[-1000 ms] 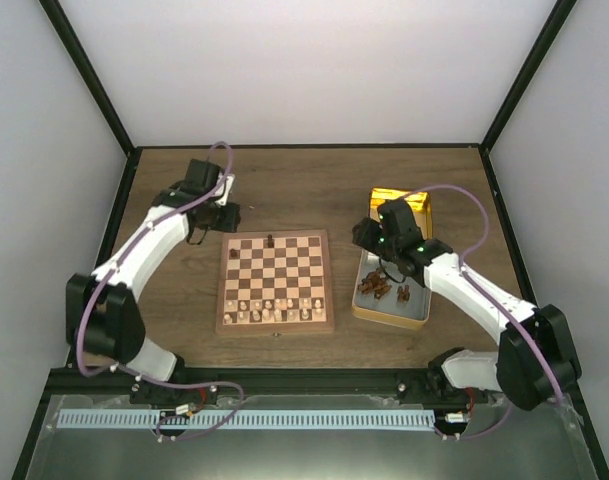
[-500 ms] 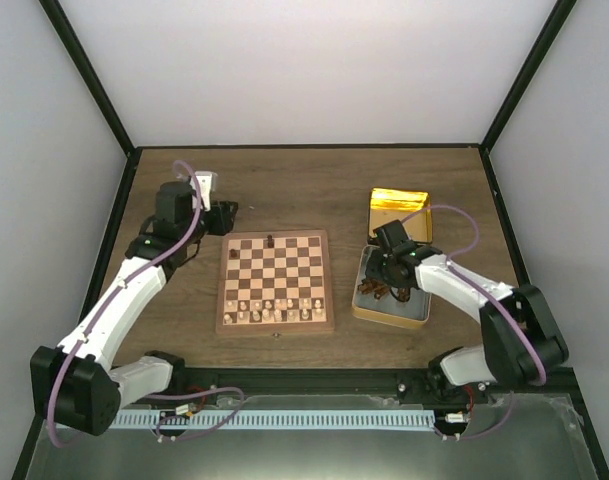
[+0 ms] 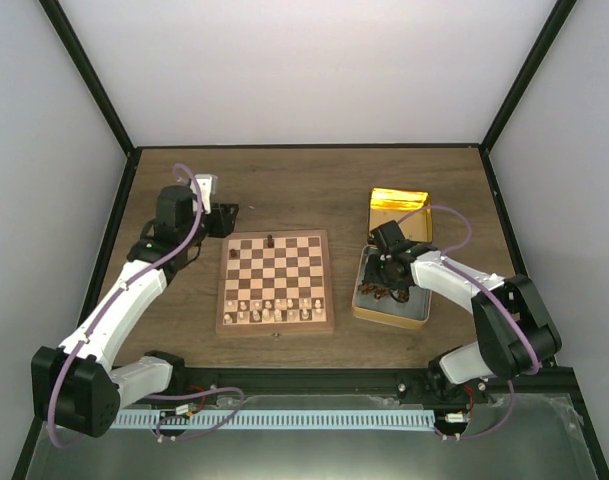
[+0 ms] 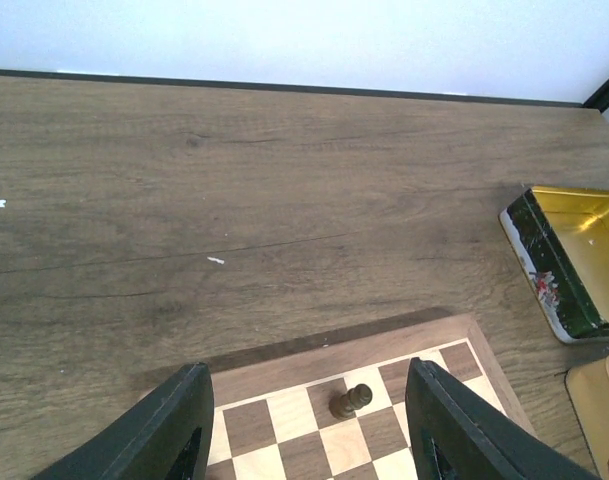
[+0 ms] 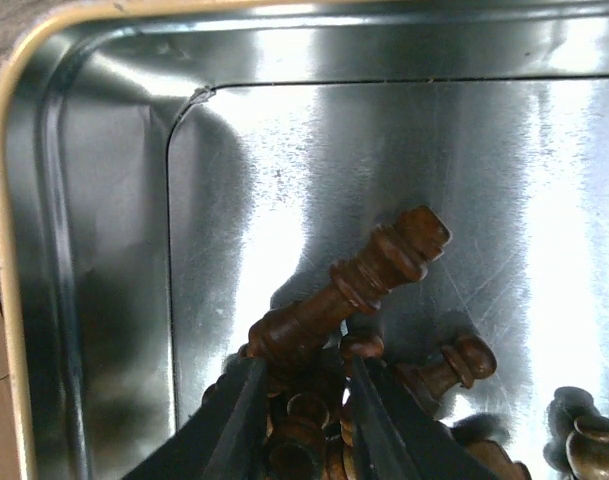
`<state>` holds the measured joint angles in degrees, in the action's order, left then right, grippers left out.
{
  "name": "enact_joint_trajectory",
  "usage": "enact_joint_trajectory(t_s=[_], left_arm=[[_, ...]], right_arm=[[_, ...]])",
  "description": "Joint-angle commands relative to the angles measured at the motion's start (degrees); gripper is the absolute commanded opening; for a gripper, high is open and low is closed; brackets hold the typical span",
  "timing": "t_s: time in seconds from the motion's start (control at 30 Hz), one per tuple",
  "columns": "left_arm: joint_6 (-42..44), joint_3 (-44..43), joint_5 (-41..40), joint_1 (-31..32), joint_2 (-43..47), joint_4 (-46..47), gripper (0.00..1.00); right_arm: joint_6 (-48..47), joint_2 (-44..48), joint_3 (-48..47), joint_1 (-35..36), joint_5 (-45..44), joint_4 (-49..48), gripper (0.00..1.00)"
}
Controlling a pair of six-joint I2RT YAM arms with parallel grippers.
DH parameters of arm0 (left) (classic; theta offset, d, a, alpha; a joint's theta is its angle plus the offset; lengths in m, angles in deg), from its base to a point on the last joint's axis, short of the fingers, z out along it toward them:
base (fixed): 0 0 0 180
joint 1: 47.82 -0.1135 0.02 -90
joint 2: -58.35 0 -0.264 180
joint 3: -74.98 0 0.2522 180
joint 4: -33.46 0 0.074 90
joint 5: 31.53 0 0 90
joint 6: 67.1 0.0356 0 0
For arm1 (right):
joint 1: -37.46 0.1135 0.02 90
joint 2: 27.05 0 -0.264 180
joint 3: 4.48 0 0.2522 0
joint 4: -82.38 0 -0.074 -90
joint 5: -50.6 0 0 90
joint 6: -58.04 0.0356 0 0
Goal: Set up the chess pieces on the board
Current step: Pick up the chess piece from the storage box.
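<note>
Inside the shallow metal tray [image 5: 104,200] to the right of the board [image 3: 275,270], most of the dark chess pieces [image 5: 314,440] lie in a loose heap around its middle. One long dark piece [image 5: 359,280] rests tilted on top of the pile. The right gripper [image 5: 302,410] is down in this heap, its fingers [image 5: 234,420] only narrowly apart on either side of the long piece's base. Whether they actually pinch it cannot be told, since their tips are lost among the pieces. On the board itself one dark piece [image 3: 272,241] stands upright in the far row and another in the next row at the left, while the pale pieces [image 3: 274,312] fill the two near rows. The left gripper [image 4: 309,366] hovers over the table [image 4: 284,180] beside the board's far left corner, jaws spread wide with nothing between them. A gold tin [image 3: 399,203] sits just beyond the tray.
</note>
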<state>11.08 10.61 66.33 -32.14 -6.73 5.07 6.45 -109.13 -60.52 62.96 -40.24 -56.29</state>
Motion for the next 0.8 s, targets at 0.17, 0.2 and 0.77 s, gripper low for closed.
enact_joint_trajectory(t_s=[0.17,0.2,0.77], left_arm=[[0.85,1.35,1.0,0.05,1.14,2.32,0.55],[1.03,1.39,1.02,0.05,1.18,2.25,0.55],[-0.26,2.47,0.27,0.04,3.95,2.86,0.6]], right_arm=[[-0.17,1.32,-2.06,-0.53,-1.85,2.98,0.09],[0.01,1.83,-2.27,-0.54,-2.78,3.15,0.09],[-2.83,7.29,-9.99,0.67,0.63,1.13,0.1]])
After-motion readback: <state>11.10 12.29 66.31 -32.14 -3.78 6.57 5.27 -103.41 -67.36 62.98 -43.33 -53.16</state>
